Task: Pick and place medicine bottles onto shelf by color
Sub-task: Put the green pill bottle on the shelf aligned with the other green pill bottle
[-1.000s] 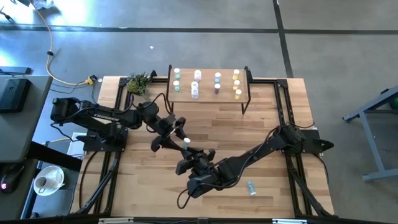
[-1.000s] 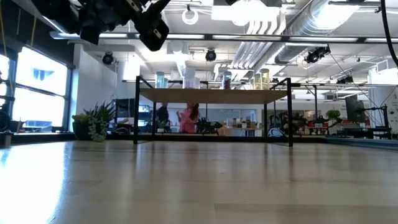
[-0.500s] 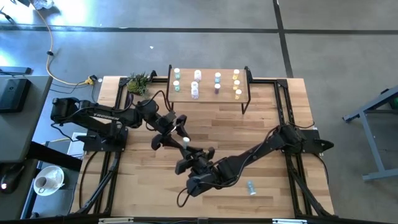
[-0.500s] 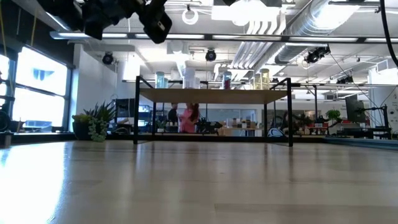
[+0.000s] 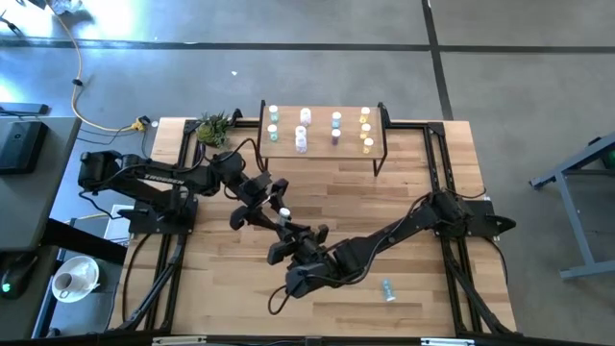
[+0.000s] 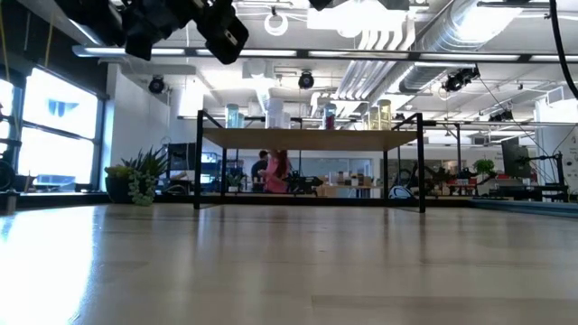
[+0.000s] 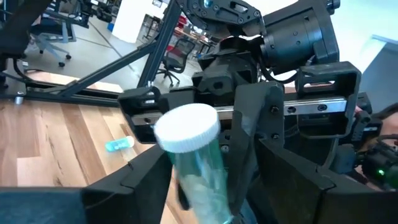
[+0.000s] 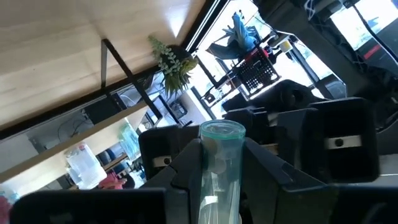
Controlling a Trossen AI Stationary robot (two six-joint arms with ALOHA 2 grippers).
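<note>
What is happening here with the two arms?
The two arms meet above the middle of the table, passing a teal bottle with a white cap. The right gripper is shut on it, and the left gripper's fingers stand around it. Eleven bottles stand on the shelf. One light blue bottle lies near the table's front.

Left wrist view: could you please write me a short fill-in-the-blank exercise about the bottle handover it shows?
The teal bottle, held in mid-air, has a ___ cap. Its base is clamped in the fingers of the ___ arm, while the left gripper stands open around it. On the shelf, the bottles stand in ___ columns. One loose bottle lies on the ___.
Missing words: white; right; four; table.
</note>
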